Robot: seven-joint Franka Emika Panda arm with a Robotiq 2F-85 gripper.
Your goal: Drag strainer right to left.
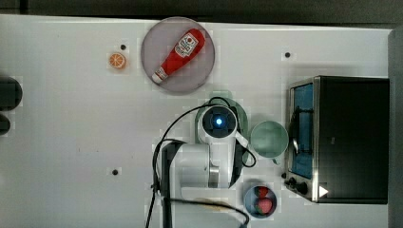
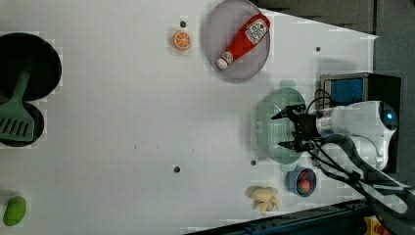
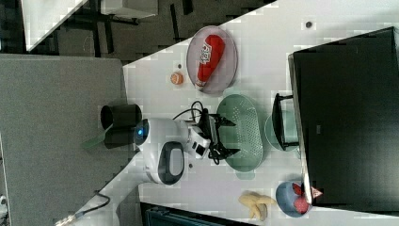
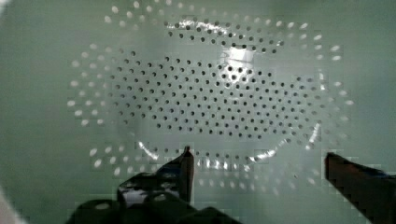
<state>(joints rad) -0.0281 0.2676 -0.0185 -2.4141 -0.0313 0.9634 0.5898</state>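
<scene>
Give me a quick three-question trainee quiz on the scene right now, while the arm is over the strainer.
1. True or false: the end effector is shut on the rim of the strainer.
2. Multiple choice: what lies on the grey plate? A) a banana B) a ketchup bottle C) an orange slice
3. Fill in: in the top view, the round pale-green cup sits between the strainer and the ____.

Key
1. False: the jaws stand wide open over the perforated bowl, as the wrist view shows, gripping nothing.
2. B.
3. Toaster oven, at the top view's right.
</scene>
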